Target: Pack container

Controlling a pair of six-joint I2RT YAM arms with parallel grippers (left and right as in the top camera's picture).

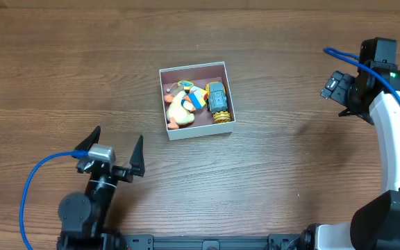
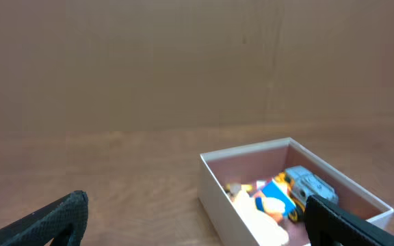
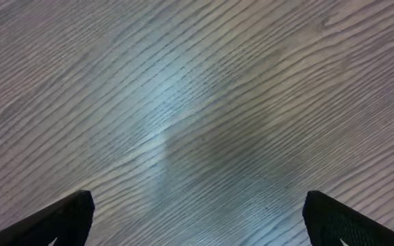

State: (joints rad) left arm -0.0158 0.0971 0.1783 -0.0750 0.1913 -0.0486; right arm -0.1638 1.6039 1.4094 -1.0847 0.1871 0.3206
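Container [image 1: 201, 130] position on the table [image 1: 290, 173], with both arms.

Table: brown wood-grain surface, matte, carrying everything shown.

Arms: the left pincer [image 1: 119, 133] has its two dark, tapered fingers spread wide and holds nothing. The right pincer [image 3: 197, 198] is likewise wide open and empty, looking down on bare wood grain.

Container: near the table's middle, ahead of the left pincer and off to its right, and well apart from the right pincer. The left arm appears to be the nearer one. The box is square and shallow, so it has no long axis, and it sits slightly turned against the table's edge. Its walls are thin, white and probably light. The inside is dusty pink.

Contents: a cream-and-orange duck-like toy [image 1: 178, 111], a yellow-and-grey toy car [image 1: 217, 98] and a small blue-and-white piece [image 1: 196, 97] lie inside, crowded together. No loose toys show on the table, so packing looks largely done.
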